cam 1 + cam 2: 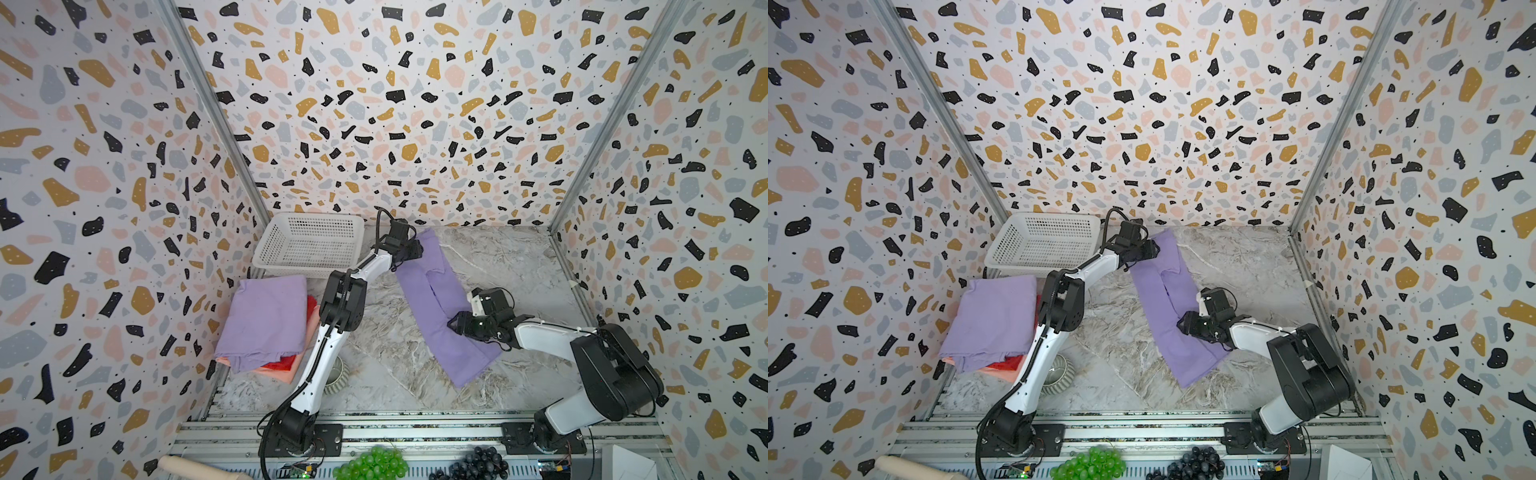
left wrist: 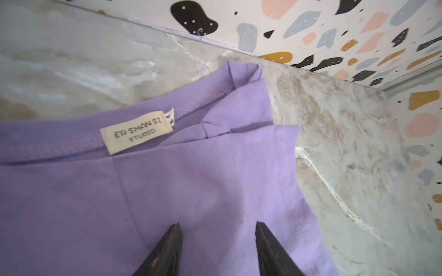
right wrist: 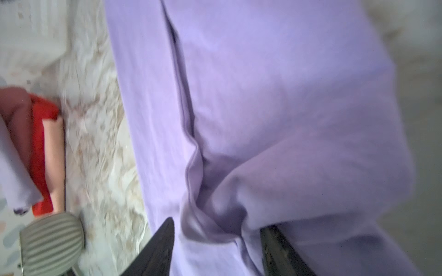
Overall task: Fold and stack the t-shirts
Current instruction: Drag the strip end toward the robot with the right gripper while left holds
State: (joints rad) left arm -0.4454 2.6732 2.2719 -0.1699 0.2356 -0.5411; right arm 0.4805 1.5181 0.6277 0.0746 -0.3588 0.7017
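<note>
Right gripper (image 3: 216,225), right of the basket (image 1: 270,245) and nearer than it: jaws stood apart, with a ridge of the lavender t-shirt (image 1: 440,299) bunched between them, not clamped. Folded stack (image 1: 262,320), lavender over red and salmon, lay just in front of the basket. Left gripper (image 2: 217,229), just right of the basket: jaws apart over the collar end, holding nothing. Neck label (image 2: 136,131) read "ER SHAN SI STUDIO".

Terrazzo-patterned walls (image 1: 374,104) enclose a grey marble-look tabletop (image 1: 519,257), with aluminium rails (image 1: 415,432) along the near edge.
</note>
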